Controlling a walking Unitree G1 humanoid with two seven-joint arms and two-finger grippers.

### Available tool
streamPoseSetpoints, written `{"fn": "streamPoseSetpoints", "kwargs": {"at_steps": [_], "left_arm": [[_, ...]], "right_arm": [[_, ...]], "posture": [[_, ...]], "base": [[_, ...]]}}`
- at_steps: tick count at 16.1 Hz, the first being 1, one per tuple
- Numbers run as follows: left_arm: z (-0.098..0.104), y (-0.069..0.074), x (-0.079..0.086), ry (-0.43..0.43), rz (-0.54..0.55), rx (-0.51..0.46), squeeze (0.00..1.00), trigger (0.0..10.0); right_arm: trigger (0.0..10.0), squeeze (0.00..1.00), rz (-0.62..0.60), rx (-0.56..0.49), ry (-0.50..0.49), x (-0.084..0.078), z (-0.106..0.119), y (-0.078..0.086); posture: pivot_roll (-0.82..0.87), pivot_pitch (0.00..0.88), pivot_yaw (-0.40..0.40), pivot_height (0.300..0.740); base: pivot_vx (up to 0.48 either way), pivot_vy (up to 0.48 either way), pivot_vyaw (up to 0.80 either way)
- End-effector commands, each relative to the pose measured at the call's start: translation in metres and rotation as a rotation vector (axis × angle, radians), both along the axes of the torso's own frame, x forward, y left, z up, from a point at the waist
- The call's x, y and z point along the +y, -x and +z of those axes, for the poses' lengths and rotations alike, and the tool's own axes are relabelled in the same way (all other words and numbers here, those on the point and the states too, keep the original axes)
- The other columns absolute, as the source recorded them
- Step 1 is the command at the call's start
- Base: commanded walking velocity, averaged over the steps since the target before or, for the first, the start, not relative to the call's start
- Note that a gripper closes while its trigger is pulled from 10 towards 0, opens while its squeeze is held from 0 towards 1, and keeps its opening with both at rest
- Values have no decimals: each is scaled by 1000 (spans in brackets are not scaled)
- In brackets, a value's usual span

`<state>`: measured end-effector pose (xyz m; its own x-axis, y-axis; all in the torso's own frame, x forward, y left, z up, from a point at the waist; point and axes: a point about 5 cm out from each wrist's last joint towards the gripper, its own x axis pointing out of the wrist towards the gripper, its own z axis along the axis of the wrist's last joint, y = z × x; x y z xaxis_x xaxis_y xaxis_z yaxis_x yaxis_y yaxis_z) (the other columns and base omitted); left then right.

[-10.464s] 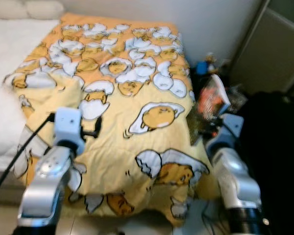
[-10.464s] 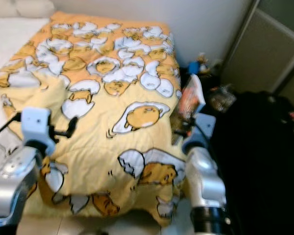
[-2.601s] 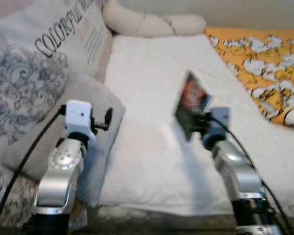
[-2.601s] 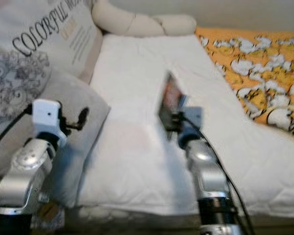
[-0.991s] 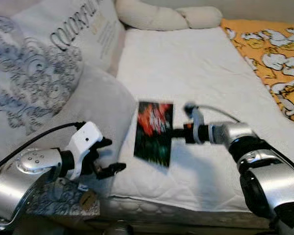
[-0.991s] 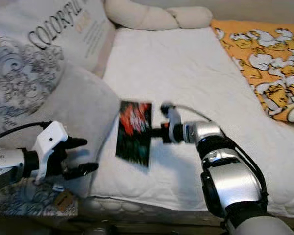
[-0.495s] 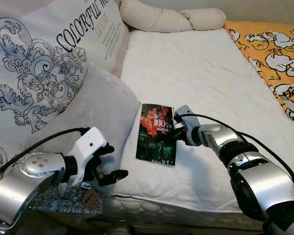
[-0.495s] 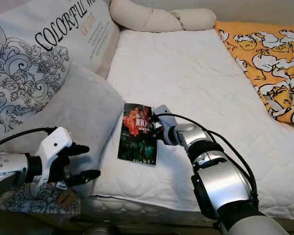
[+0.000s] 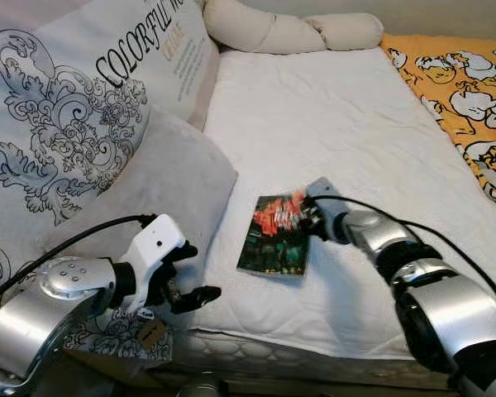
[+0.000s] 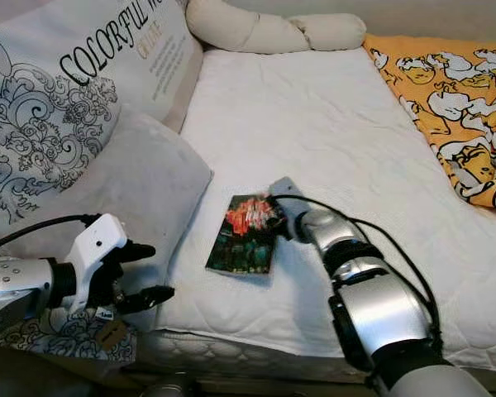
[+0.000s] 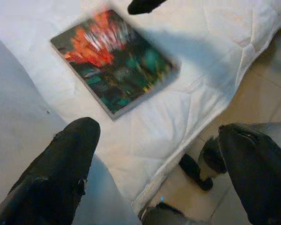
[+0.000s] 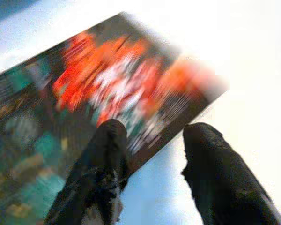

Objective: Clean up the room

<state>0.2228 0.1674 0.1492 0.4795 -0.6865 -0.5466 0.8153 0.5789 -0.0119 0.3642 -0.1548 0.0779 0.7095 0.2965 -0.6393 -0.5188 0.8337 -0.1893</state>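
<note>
A book (image 9: pixel 274 234) with a red and green cover lies on the white mattress (image 9: pixel 331 124), near its front edge. The book's far end is blurred. My right gripper (image 9: pixel 307 217) is at the book's far right corner. In the right wrist view its fingers (image 12: pixel 110 140) stand apart: one lies over the cover (image 12: pixel 79 89), the other over bare sheet. It is open. My left gripper (image 9: pixel 197 271) hovers open beside the grey pillow (image 9: pixel 149 190), left of the book (image 11: pixel 112 61) and apart from it.
A large printed pillow (image 9: pixel 83 91) leans at the left behind the grey one. A cream bolster (image 9: pixel 289 31) lies along the head of the bed. An orange cartoon blanket (image 9: pixel 471 91) covers the right side. Tiled floor (image 11: pixel 253 84) shows below the mattress edge.
The book has tipped down flatter onto the mattress and shifted slightly right. The right gripper's fingers have come off it. The left arm has clearly moved.
</note>
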Motion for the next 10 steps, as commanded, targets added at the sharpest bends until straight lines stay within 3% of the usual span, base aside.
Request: {"fn": "streamPoseSetpoints", "kwargs": {"at_steps": [1,3,6,7,8,10], "left_arm": [[-3,-1,-2,-9,6,-3,0,10000],[-9,-2,-7,8,34,-11,0,10000],[-15,-4,-13,41,88,-32,0,10000],[-16,-5,-14,49,99,-39,0,10000],[-17,-6,-15,51,103,-41,0,10000],[-18,-7,-14,44,99,-38,0,10000]], "right_arm": [[10000,1000,-32,-21,-20,-5,0,0],[10000,1000,-69,-65,-39,-13,4,-2],[10000,1000,-29,-63,-179,-9,5,0],[10000,1000,63,-33,-245,-1,3,4],[10000,1000,242,53,-310,13,-3,14],[10000,1000,379,140,-335,25,-10,24]], "posture": [[116,0,57,740],[95,0,50,740],[74,0,37,740],[73,0,26,740],[72,0,24,740],[71,0,25,740]], "base": [[0,0,0],[0,0,0],[0,0,0],[0,0,0],[0,0,0],[0,0,0]]}}
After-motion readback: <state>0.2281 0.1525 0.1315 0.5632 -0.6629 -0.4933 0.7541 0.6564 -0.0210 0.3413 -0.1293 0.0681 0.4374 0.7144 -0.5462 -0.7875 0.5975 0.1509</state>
